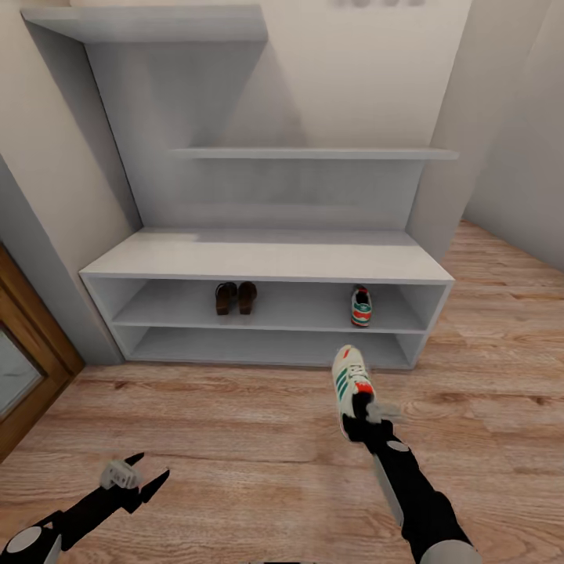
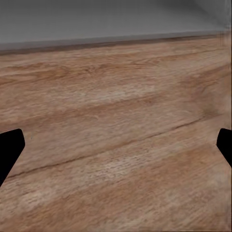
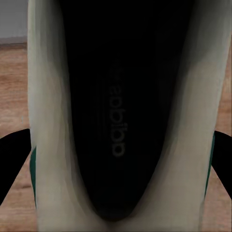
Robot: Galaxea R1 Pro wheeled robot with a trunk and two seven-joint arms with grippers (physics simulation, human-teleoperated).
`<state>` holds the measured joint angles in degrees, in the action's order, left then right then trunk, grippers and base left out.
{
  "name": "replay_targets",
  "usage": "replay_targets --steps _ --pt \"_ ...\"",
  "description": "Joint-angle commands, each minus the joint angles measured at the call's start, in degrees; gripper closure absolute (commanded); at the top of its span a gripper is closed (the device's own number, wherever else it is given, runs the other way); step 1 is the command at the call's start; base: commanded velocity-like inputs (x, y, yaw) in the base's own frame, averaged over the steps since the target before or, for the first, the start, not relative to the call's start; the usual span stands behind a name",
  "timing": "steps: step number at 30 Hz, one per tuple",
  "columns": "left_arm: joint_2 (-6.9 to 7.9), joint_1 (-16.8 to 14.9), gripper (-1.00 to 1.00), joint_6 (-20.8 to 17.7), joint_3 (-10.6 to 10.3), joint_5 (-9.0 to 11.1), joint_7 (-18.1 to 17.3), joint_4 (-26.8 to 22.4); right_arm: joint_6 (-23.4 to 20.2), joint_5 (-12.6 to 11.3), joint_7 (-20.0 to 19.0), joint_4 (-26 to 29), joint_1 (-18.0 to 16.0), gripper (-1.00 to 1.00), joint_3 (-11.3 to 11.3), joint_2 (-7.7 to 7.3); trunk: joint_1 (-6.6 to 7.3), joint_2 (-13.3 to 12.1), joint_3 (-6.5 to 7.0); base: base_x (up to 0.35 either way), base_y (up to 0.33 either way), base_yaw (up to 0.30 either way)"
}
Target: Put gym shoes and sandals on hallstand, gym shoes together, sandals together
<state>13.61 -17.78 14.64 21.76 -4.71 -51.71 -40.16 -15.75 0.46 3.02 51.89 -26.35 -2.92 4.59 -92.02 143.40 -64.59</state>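
The right tool (image 1: 362, 413) is clamped on one gym shoe (image 1: 350, 384), held above the corridor floor (image 1: 235, 439) before the hallstand (image 1: 266, 262); the other gym shoe (image 1: 360, 306) and both sandals (image 1: 236, 298) sit on its upper tier, and the left tool (image 1: 146, 475) hangs spread wide, empty

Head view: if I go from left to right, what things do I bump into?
Left gripper → two sandals on the rack's upper tier → gym shoe held by the right gripper → other gym shoe on the hallstand.
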Motion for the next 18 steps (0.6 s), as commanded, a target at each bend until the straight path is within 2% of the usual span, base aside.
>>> replay_targets --steps 1,3,6,7,9,11,12,13,15,16,18 --pt "-0.08 0.0 -1.0 0.4 0.2 -0.6 -0.9 -0.1 -0.9 0.2 0.1 -0.3 -0.8 1.0 -0.1 0.51 0.01 0.0 -0.06 0.0 0.0 0.0" --pt "-0.22 0.1 -1.0 0.6 -0.1 -1.2 -2.1 -0.1 -2.8 0.3 0.4 -1.7 -3.2 1.0 0.0 1.62 0.01 0.0 -0.06 0.0 0.0 0.0" --pt "-0.32 0.2 -1.0 0.6 -0.6 -2.1 -2.7 -0.1 -4.7 0.3 1.1 -4.1 -6.1 1.0 0.0 2.5 0.01 0.0 -0.06 0.0 0.0 0.0" --pt "-0.36 0.2 -1.0 0.7 -0.9 -2.7 -3.0 -0.1 -5.7 0.2 1.8 -6.1 -8.3 1.0 0.0 2.94 0.01 0.0 -0.06 0.0 0.0 0.0" --pt "-0.41 0.2 -1.0 0.7 -1.2 -3.1 -3.2 -0.1 -6.5 0.2 2.6 -8.3 -10.5 1.0 0.0 3.24 0.01 0.0 -0.06 0.0 0.0 0.0" --pt "-0.52 0.2 -1.0 0.8 -1.5 -3.5 -3.4 -0.1 -7.3 0.1 3.9 -12.8 -15.0 1.0 0.0 3.6 0.01 0.0 -0.06 0.0 0.0 0.0" --pt "-0.54 0.2 -1.0 0.8 -1.5 -3.6 -3.4 -0.1 -7.4 0.1 4.1 -13.9 -16.2 1.0 0.0 3.66 0.01 0.0 -0.06 0.0 0.0 0.0" --pt "-0.57 0.2 -1.0 0.8 -1.6 -3.7 -3.5 0.0 -7.7 0.0 4.6 -16.7 -19.5 1.0 0.0 3.87 0.01 0.0 -0.06 0.0 0.0 0.0" --pt "-0.58 0.2 -1.0 0.8 -1.7 -3.8 -3.5 0.0 -7.9 0.0 5.1 -18.6 -22.3 1.0 0.0 4.28 0.01 0.0 -0.06 0.0 0.0 0.0" --pt "-0.59 0.2 -1.0 0.8 -1.9 -4.2 -3.6 0.0 -8.0 0.0 6.7 -20.1 -25.3 1.0 0.0 4.84 0.01 0.0 -0.06 0.0 0.0 0.0" --pt "-0.6 0.2 -1.0 0.8 -2.9 -4.8 -3.6 0.0 -8.1 -0.1 9.0 -20.7 -27.0 1.0 0.0 5.19 0.01 0.0 -0.06 0.0 0.0 0.0"
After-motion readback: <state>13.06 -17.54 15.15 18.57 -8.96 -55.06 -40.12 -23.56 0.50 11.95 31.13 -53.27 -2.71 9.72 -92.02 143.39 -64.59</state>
